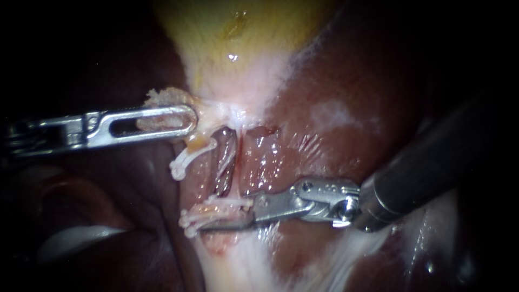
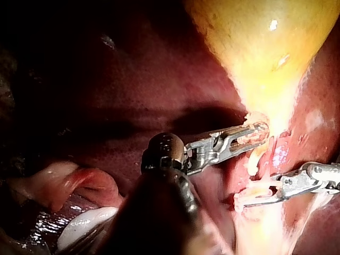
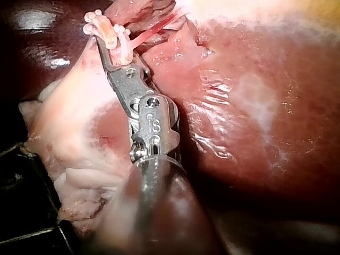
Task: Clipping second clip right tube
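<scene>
Clip (image 1: pixel 216 208) held between jaws of right instrument (image 1: pixel 208 218).

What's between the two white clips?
Endoscope view: only bare reddish tissue between the upper clip and the lower clip at the right instrument.

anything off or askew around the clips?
Only the upper clip: it sits slanted, one end sticking out free, whereas the lower clip in the right instrument lies nearly level. No spill or tear shows.
</scene>
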Robot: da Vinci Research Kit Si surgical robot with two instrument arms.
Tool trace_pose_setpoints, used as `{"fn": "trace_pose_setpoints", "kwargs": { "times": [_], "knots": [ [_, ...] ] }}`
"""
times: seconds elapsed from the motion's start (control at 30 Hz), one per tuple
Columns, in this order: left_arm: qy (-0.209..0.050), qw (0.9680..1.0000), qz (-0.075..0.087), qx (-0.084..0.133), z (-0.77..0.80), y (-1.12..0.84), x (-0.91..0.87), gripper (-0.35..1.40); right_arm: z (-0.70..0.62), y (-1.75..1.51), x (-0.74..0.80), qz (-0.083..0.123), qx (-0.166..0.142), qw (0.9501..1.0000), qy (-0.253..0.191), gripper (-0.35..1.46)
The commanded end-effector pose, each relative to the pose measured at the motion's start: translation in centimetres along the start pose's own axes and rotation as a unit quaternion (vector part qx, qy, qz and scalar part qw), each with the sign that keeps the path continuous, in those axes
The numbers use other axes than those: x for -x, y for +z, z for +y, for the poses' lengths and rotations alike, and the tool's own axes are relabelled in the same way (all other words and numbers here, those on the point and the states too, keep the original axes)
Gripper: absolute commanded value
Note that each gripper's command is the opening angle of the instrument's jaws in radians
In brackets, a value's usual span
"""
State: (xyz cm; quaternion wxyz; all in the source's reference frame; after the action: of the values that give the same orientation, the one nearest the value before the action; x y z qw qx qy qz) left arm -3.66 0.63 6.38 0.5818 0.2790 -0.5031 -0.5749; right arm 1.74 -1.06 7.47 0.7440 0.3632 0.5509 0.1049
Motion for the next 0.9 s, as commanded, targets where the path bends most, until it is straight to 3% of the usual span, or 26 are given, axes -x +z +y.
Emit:
{"fn": "trace_pose_setpoints", "kwargs": {
  "times": [0.03,0.43,0.53,0.7,0.9],
  "knots": [
    [0.000,1.0000,0.000,0.000,0.00,0.00,0.00,-0.35,0.00,0.00,0.00,0.000,0.000,1.0000,0.000,-0.17],
    [0.000,1.0000,0.000,0.000,0.00,0.00,0.00,-0.35,0.00,0.00,0.00,0.000,0.000,1.0000,0.000,-0.15],
    [0.000,1.0000,0.000,0.000,0.00,0.00,0.00,-0.35,0.00,0.00,0.00,0.000,0.000,1.0000,0.000,-0.02],
    [0.000,1.0000,0.000,0.000,0.00,0.00,0.00,-0.35,0.01,0.01,-0.01,0.003,0.005,1.0000,0.000,0.34],
    [0.000,1.0000,0.000,0.000,0.00,0.00,0.00,-0.35,0.05,0.05,-0.02,0.017,0.025,0.9995,0.002,0.49]
  ]
}}
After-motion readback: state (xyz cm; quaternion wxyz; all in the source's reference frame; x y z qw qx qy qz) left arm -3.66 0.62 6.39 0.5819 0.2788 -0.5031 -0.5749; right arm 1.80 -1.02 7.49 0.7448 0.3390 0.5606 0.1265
